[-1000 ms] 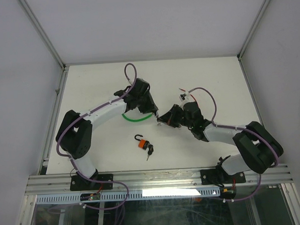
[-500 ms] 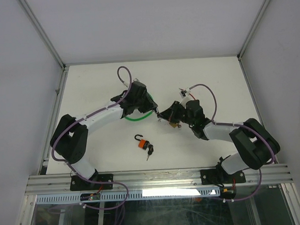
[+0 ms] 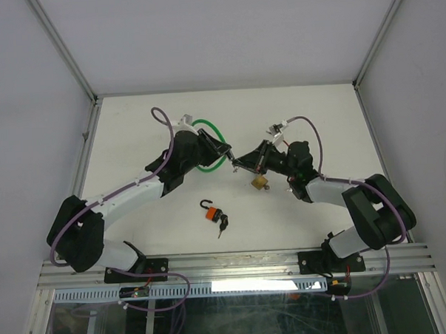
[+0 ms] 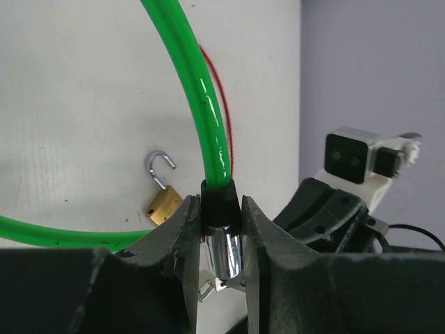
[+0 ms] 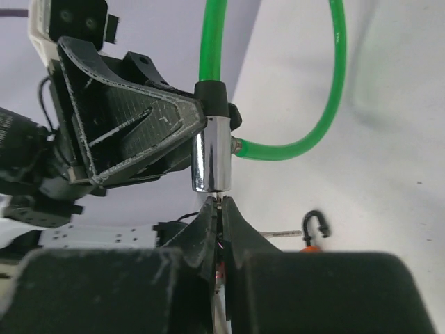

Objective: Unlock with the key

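Observation:
A green cable lock (image 3: 206,131) has a chrome cylinder (image 4: 224,254) with a black collar. My left gripper (image 4: 221,216) is shut on that cylinder and holds it above the table; it also shows in the top view (image 3: 224,158). My right gripper (image 5: 220,205) is shut on a small key whose tip meets the cylinder's (image 5: 211,156) lower end. In the top view the right gripper (image 3: 241,163) sits tip to tip with the left one. The green cable (image 5: 334,90) loops away behind.
A brass padlock (image 3: 260,182) with an open shackle lies on the table below the grippers, also in the left wrist view (image 4: 163,205). A small orange padlock (image 3: 212,212) with a black shackle and keys (image 3: 223,226) lies nearer the front.
My left gripper has lifted the cable lock and its loop has swung to the far side. My right gripper has risen with the left one, still at the cylinder's end. The brass padlock now lies uncovered.

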You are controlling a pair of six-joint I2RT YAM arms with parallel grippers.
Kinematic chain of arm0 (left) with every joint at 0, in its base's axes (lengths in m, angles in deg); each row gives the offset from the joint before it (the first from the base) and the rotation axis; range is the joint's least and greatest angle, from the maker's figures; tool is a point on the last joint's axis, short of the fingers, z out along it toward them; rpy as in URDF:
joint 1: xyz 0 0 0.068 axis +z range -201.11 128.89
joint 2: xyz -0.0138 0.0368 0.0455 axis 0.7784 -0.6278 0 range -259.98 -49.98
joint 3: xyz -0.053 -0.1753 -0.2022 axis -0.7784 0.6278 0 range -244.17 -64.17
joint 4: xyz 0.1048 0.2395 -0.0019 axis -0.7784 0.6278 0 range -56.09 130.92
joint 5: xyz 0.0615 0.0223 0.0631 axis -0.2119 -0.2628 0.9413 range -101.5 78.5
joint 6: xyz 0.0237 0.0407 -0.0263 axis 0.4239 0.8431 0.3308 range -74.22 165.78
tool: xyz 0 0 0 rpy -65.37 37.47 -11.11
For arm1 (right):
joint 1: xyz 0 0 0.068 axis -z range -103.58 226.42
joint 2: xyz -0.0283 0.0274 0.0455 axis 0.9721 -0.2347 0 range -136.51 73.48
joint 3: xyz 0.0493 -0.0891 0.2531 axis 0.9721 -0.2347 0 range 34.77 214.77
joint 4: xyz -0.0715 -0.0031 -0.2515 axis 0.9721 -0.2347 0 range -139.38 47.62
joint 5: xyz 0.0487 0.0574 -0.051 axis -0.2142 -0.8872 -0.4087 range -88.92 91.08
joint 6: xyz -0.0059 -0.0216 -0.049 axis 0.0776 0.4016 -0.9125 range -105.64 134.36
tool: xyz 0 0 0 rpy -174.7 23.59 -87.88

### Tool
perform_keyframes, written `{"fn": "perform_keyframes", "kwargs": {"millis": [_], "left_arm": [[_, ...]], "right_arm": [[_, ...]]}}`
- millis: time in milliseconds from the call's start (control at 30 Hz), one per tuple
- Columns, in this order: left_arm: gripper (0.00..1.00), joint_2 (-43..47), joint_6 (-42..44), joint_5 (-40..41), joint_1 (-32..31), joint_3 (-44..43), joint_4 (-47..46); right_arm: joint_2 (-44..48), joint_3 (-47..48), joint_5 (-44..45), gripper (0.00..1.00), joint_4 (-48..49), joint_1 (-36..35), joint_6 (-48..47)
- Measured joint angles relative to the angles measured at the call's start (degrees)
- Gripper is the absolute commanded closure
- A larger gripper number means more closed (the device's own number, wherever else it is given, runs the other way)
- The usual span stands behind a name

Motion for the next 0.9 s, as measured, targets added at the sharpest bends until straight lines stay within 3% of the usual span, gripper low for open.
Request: {"fn": "perform_keyframes", "kwargs": {"millis": [433, 633, 767, 900], "left_arm": [[1.00, 7.0, 2.8, -2.1, 0.0, 12.6, -24.2], [1.00, 8.2, 3.4, -1.9, 0.0, 15.6, -25.8], [1.00, 9.8, 2.8, -1.9, 0.1, 17.2, -26.3], [1.00, 10.6, 0.5, -3.1, 1.3, 18.9, -27.3]], "right_arm": [[-7.2, 2.2, -13.0, 1.00, 16.5, 2.7, 20.1], [-12.7, 2.2, -16.4, 1.00, 23.0, 2.6, 26.4], [-13.5, 2.2, -17.4, 0.90, 24.9, 2.5, 27.5], [-13.2, 2.2, -17.2, 0.73, 23.1, 2.7, 26.2]]}}
